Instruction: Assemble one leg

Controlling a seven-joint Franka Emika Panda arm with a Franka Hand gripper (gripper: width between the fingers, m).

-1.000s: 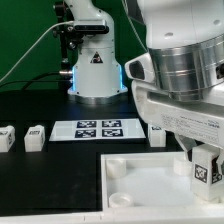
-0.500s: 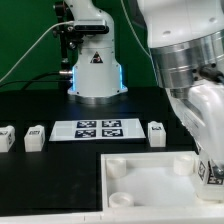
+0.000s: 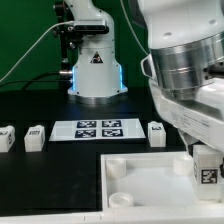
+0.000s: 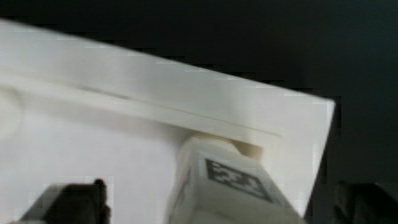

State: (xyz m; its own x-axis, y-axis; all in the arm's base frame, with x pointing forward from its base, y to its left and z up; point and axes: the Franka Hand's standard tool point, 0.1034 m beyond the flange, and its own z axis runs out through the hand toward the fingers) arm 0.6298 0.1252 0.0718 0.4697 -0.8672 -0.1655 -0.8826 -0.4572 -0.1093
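A small white leg [image 3: 206, 168] with a black-and-white tag stands upright at the white tray's [image 3: 145, 185] near corner on the exterior view's right. My gripper [image 3: 205, 158] is right over it, with the fingers down either side. In the wrist view the leg [image 4: 228, 180] rises between the fingers from the tray [image 4: 89, 120]. One dark finger [image 4: 71, 203] stands clearly apart from the leg, so the jaws look open around it. The socket under the leg is hidden.
Three more white legs stand on the black table: two [image 3: 5, 138] [image 3: 35, 137] at the exterior view's left and one [image 3: 157, 133] beside the marker board [image 3: 97, 128]. The robot base [image 3: 95, 70] stands behind.
The wrist has turned over the tray's corner. The leg has stayed in about the same spot under the gripper.
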